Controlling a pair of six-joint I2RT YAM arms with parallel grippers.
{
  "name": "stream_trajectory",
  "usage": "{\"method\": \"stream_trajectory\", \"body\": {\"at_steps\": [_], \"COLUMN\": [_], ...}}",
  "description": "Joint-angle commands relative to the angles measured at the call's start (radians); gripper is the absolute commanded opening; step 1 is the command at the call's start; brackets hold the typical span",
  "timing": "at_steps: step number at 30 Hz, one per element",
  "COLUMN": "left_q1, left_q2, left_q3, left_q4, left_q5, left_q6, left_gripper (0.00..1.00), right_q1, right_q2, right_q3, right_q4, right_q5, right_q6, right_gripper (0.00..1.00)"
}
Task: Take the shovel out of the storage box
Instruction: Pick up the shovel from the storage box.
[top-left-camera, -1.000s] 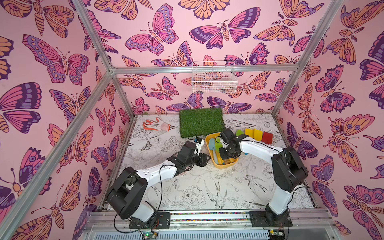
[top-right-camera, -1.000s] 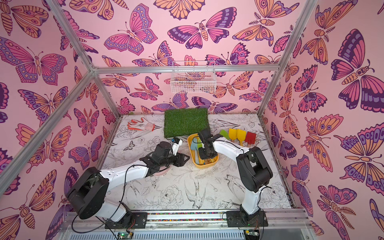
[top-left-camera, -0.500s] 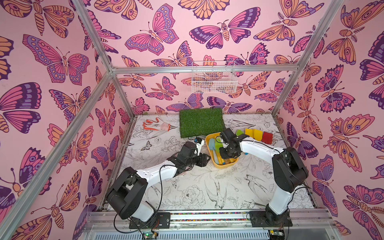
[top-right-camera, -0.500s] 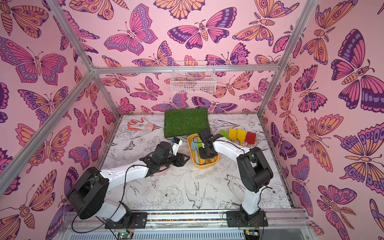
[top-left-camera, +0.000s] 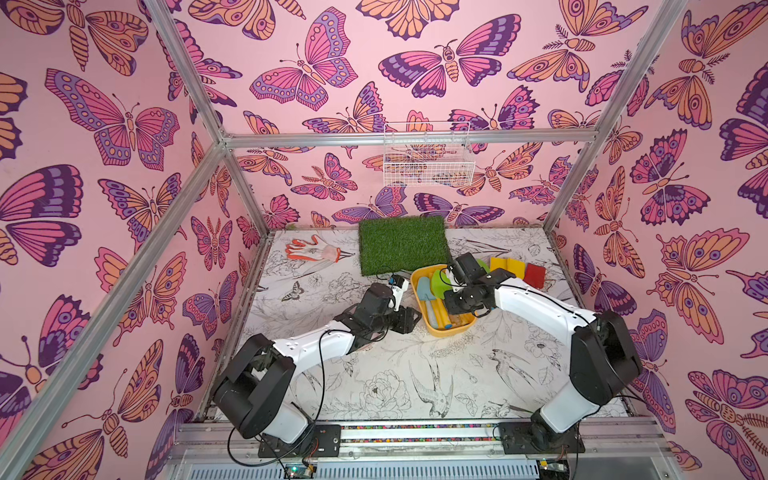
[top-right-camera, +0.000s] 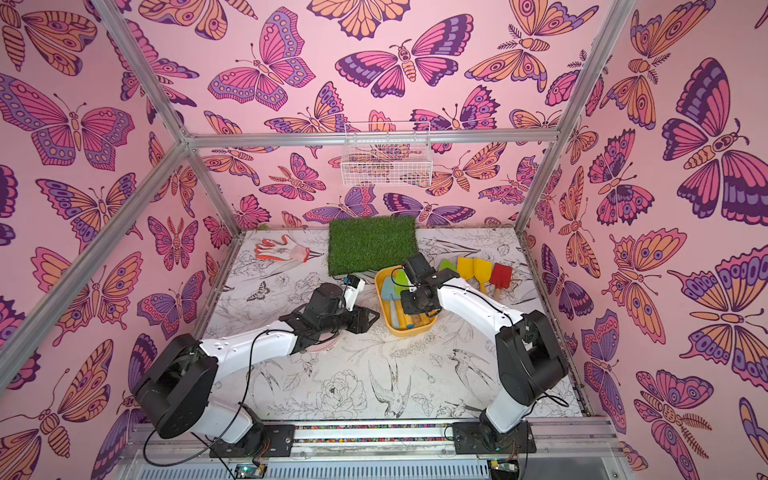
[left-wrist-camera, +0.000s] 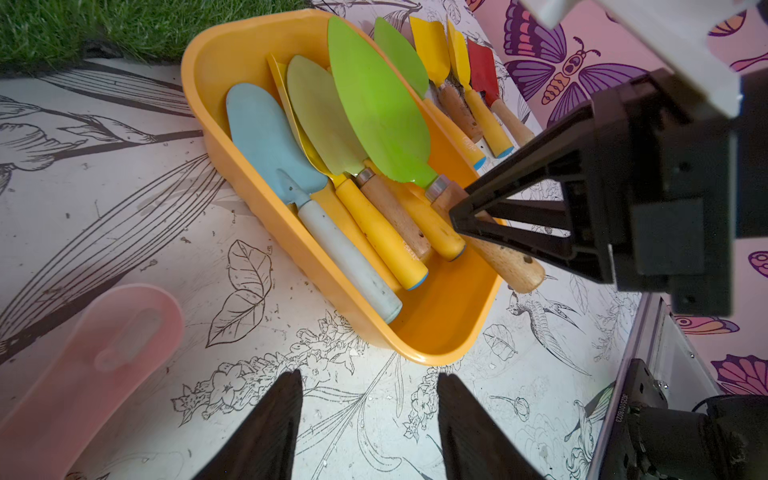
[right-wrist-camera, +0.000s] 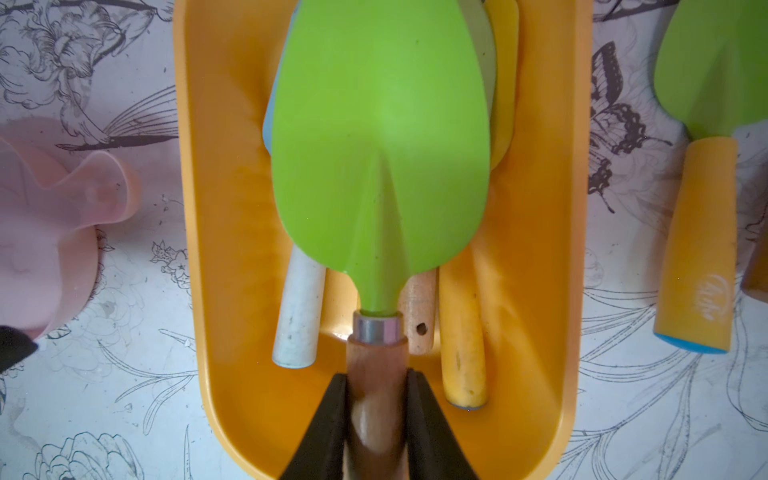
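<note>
Shovel (right-wrist-camera: 380, 137) handle clamped tight by right hand (right-wrist-camera: 377, 375).

I count at least four shovels (left-wrist-camera: 266, 129) in one storage box (left-wrist-camera: 432, 328), four more beside it, one glove (top-left-camera: 311, 252), one grass mat (top-left-camera: 402, 245), one wire basket (top-left-camera: 428, 166), one pink dustpan (left-wrist-camera: 83, 353).

Box (right-wrist-camera: 224, 232): smooth orange plastic, slight gloss. Shovel (right-wrist-camera: 380, 137): green painted blade, smooth satin finish; bright metal ferrule (right-wrist-camera: 377, 328); bare wood handle (right-wrist-camera: 376, 365), grain visible. Dustpan (left-wrist-camera: 83, 353): translucent pink plastic, matt. Mat (left-wrist-camera: 62, 29): rough synthetic grass. Table cover (left-wrist-camera: 124, 208): matt printed sheet, gritty.
</note>
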Motion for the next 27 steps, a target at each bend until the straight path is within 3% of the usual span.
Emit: {"method": "stream_trajectory", "body": {"at_steps": [1,20,27], "left_q1": [-0.007,-0.008,-0.01], "left_q2": [-0.013,-0.011,-0.032], "left_q3": [0.005,0.001,-0.012], "left_q4": [-0.002,-0.005,-0.003], "left_q5": [0.001,-0.012,-0.054], "left_q6": [0.019,0.034,0.063], "left_gripper": [0.57,0.58,0.58], "right_q1": [0.006,-0.073,-0.082], "right_q2": [-0.059,-0.249,-0.343], "right_q3": [-0.021,-0.143,-0.295], "right_q4": [0.001,-0.008,0.015], "right_q5": [0.011,0.031,0.067], "right_q6": [0.003,0.063,0.108], "right_gripper": [0.1,0.1,0.13]}}
